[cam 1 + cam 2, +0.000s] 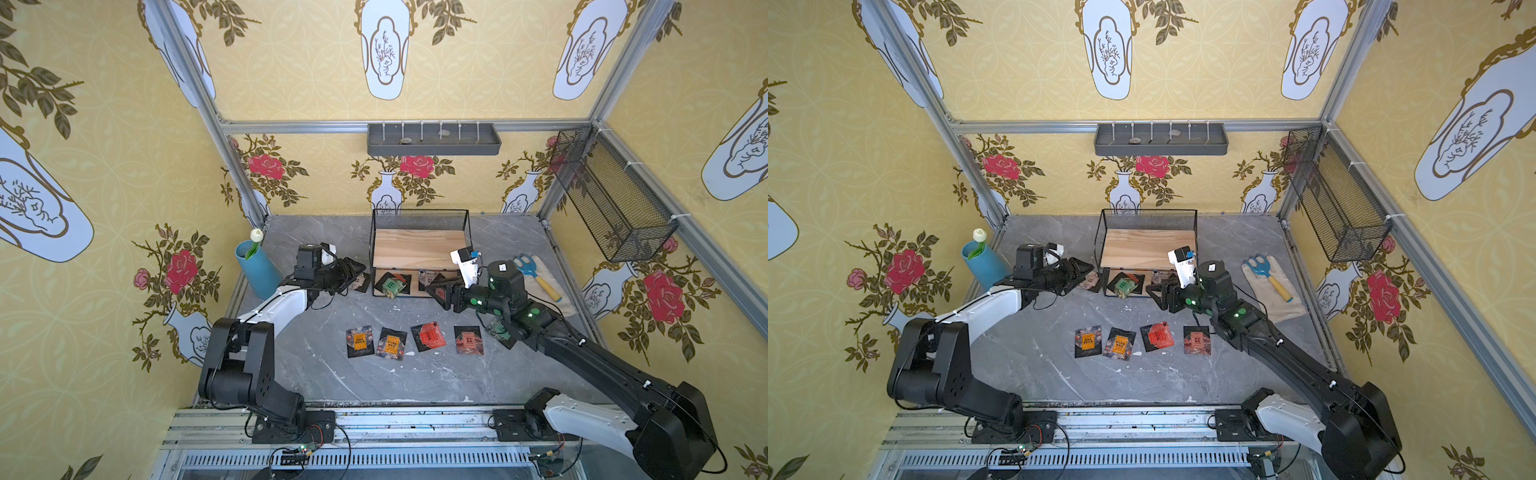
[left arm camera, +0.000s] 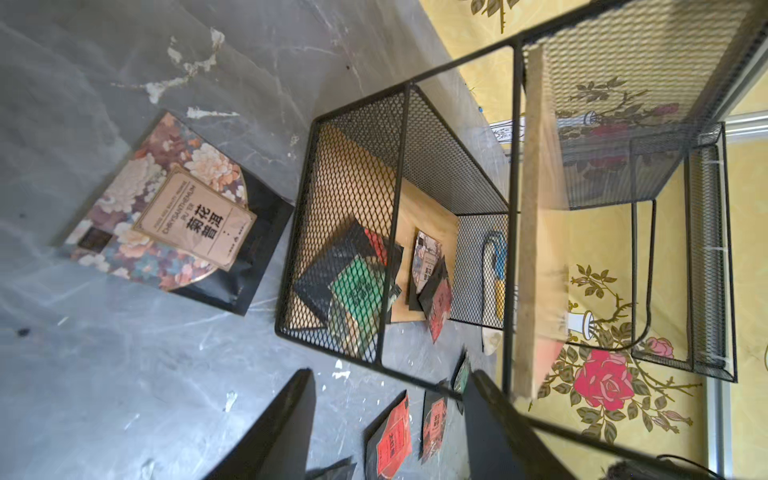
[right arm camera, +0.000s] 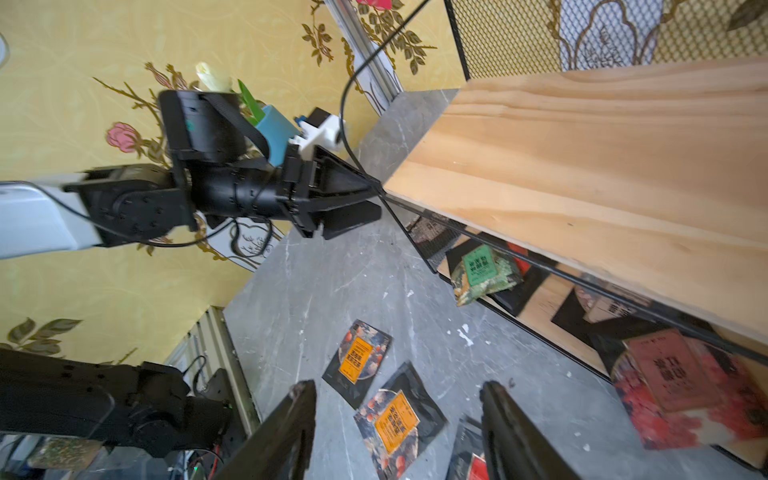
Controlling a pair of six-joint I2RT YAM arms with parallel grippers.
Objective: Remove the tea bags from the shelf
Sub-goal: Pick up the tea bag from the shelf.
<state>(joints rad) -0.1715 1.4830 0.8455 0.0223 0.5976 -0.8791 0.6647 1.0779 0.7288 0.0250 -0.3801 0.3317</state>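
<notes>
Inside shelf (image 1: 419, 245), tea bags (image 1: 390, 286) half-hidden.

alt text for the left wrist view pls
A beige floral tea bag lies on the grey marble table beside the mesh side of the shelf, whose lower board holds a green tea bag and a red tea bag. The left tool stands open and empty in the foreground.

Yellow wallpaper (image 1: 291, 83) printed with pale blue vases and red roses covers all three walls, set in an aluminium frame (image 1: 291, 126) whose rear rail carries a long grey tray (image 1: 434, 147). Below the tray lies a grey marble-patterned surface (image 1: 374, 382), chipped white in spots. To the tray's right, a long black wire-mesh basket (image 1: 611, 195) hangs on the side wall, and the light is soft and even.
</notes>
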